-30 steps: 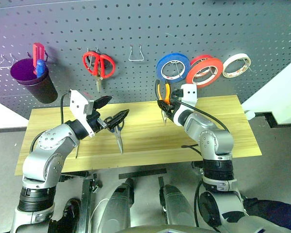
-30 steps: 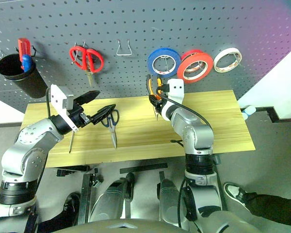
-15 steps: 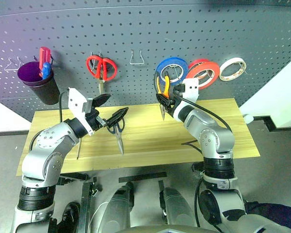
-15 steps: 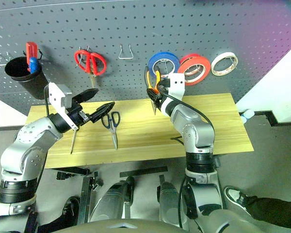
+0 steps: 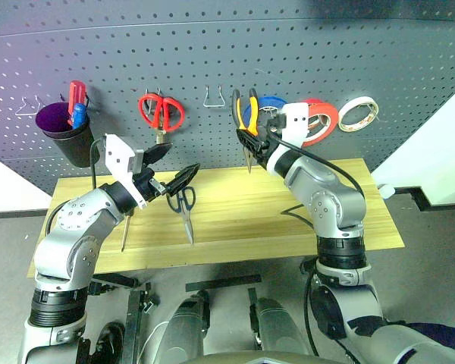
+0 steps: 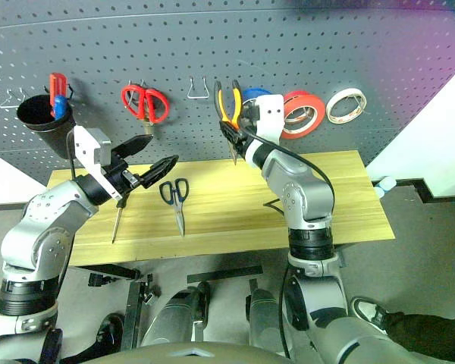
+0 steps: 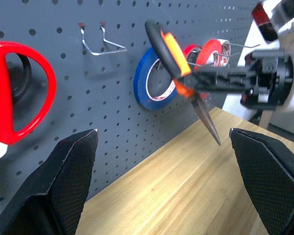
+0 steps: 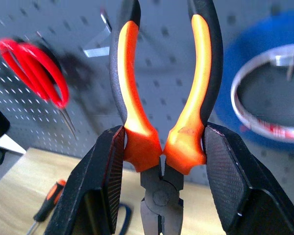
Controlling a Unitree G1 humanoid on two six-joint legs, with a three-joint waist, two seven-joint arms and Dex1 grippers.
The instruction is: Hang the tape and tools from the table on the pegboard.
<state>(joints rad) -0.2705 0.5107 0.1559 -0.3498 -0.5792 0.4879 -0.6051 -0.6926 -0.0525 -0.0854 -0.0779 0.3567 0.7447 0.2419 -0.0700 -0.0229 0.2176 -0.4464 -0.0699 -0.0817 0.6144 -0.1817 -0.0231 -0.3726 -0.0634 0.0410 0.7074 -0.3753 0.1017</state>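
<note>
The right gripper (image 8: 159, 161) is pinching the pliers (image 5: 247, 129) just above the pivot, handles up and nose down, held in front of the pegboard (image 5: 212, 61) beside an empty wire hook (image 5: 214, 96). The left gripper (image 5: 171, 168) hangs over the table (image 5: 288, 220) with its 2 fingers spread wide and nothing between them. The dark-handled scissors (image 5: 184, 208) and the thin screwdriver (image 5: 125, 230) lie flat on the planks, the scissors just below the left fingertips. The orange-red tape (image 5: 319, 122) hangs on the board just right of the blue ring (image 5: 267, 106), with red-handled scissors (image 5: 161, 114) further left.
</note>
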